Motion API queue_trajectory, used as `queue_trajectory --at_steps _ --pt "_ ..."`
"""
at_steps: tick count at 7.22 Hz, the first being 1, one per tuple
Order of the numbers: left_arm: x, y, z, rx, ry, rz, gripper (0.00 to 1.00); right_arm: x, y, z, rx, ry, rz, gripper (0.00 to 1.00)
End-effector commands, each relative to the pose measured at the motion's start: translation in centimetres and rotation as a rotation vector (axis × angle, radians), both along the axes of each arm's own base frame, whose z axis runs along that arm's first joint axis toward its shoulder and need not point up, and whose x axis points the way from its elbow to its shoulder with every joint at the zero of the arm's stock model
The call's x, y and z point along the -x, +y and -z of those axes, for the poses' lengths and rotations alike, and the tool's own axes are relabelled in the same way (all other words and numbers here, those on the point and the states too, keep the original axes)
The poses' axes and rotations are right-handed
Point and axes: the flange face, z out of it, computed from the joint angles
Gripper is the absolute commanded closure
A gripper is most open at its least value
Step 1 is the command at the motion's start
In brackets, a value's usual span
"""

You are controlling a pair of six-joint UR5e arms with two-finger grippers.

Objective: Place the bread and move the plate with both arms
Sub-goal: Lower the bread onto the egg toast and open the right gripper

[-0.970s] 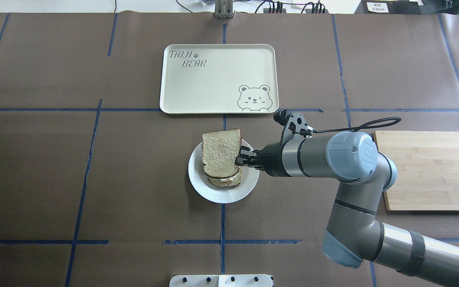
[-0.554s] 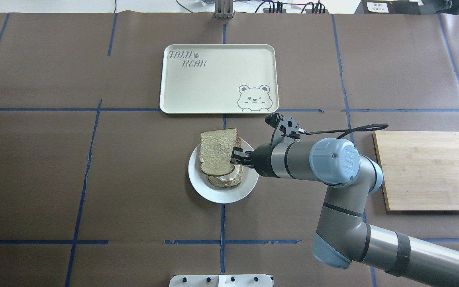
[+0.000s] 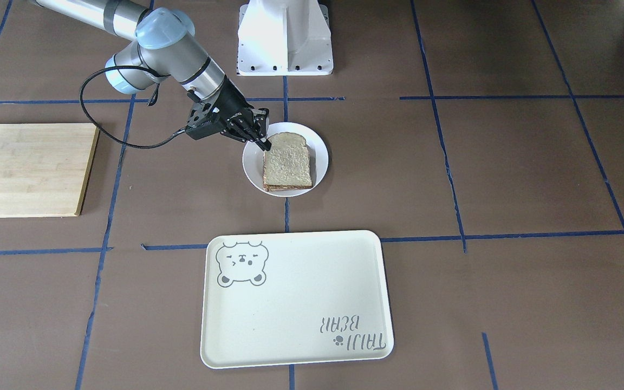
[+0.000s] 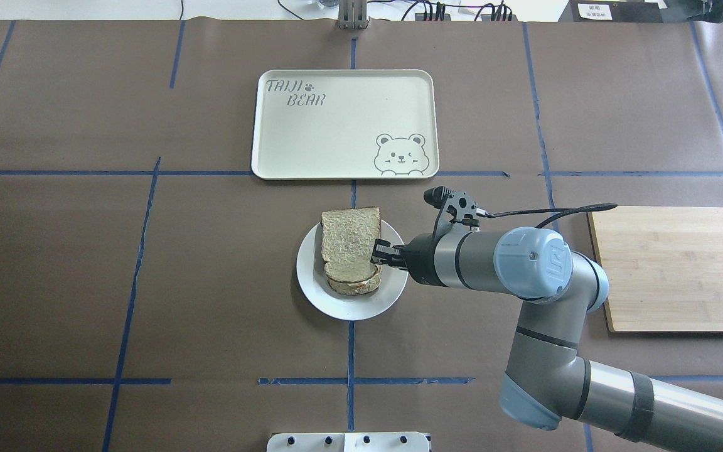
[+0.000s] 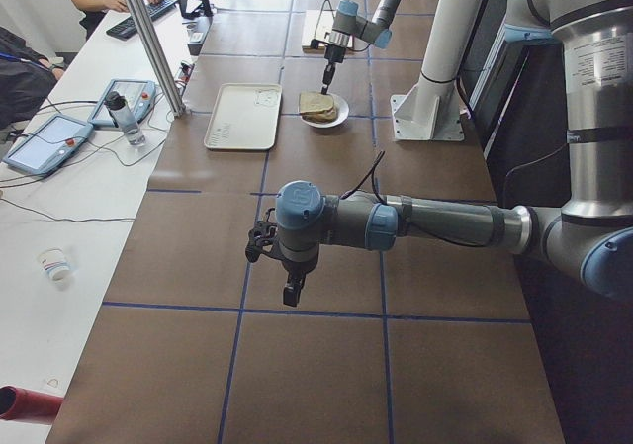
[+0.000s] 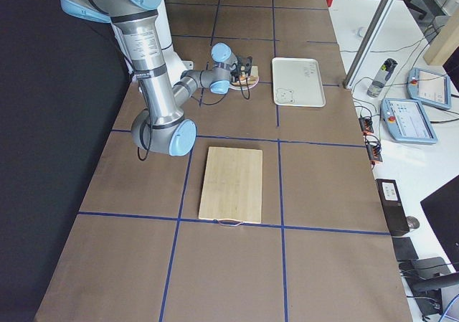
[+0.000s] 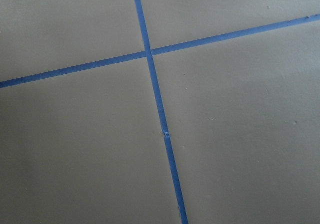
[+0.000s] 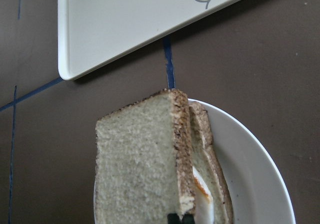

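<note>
The pale bread slice (image 4: 349,243) hangs over the white plate (image 4: 336,306), just above a toasted slice with fried egg (image 4: 355,286). My right gripper (image 4: 379,254) is shut on the bread's right crust edge. It reaches in from the right. In the front view the bread (image 3: 287,162) covers most of the plate (image 3: 320,145), with the gripper (image 3: 265,144) at its corner. The right wrist view shows the bread (image 8: 140,169) slightly tilted above the egg toast (image 8: 210,169). My left gripper (image 5: 290,291) shows only in the left side view, far from the plate. I cannot tell whether it is open or shut.
A cream tray with a bear drawing (image 4: 342,125) lies just beyond the plate. A wooden board (image 4: 681,270) lies to the right. The white pedestal base (image 3: 285,38) stands at the robot's side. The left wrist view shows only the brown mat with blue tape lines (image 7: 155,94).
My right gripper has lowered the bread closer to the egg toast, after a small shift left and back. The bread now covers more of the lower slice.
</note>
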Motion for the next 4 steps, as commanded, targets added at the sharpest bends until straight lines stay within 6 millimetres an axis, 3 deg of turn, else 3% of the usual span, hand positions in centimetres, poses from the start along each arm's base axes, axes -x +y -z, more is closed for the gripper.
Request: queue_trajectory --at_steps 1,3,4 --pt "0.0 0.01 -0.21 0.004 0.0 0.0 0.0 0.4 0.66 -0.55 -0.03 0.014 0.018 1.0" --pt "0.0 -0.04 -0.44 0.009 0.0 0.0 0.0 0.57 0.7 -0.76 -0.029 0.019 0.02 0.97" --pt "0.0 -0.11 -0.38 0.007 0.0 0.0 0.0 0.51 0.74 -0.27 -0.033 0.01 0.022 0.39"
